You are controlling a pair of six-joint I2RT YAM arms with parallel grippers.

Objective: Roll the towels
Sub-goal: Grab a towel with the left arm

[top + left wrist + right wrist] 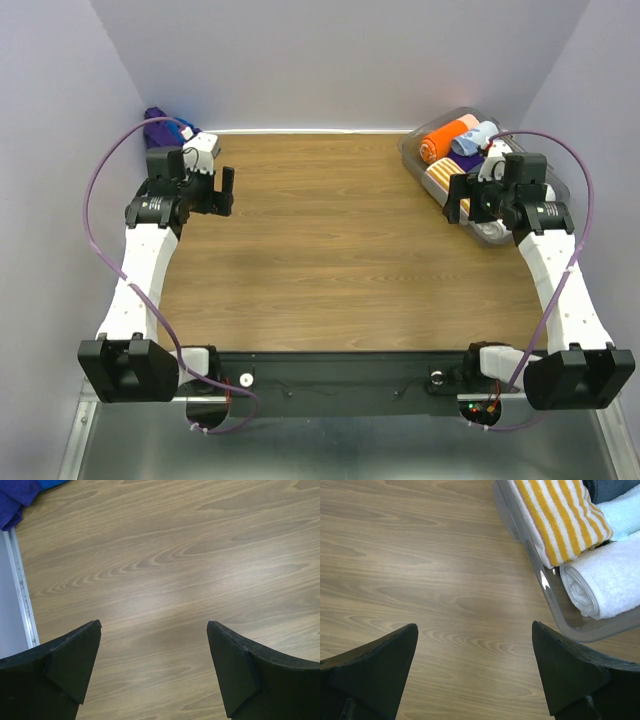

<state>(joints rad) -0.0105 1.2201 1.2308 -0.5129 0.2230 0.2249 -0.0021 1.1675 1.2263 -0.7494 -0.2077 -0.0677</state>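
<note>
The purple towel (158,121) and blue towel (190,128) lie bunched in the table's (330,260) far left corner, just beyond the left gripper (152,627); no long axis shows. That arm is far nearer, hovering released, jaws wide. The right gripper (475,630) hangs equally open beside the clear bin (412,158) at the far right corner.
</note>
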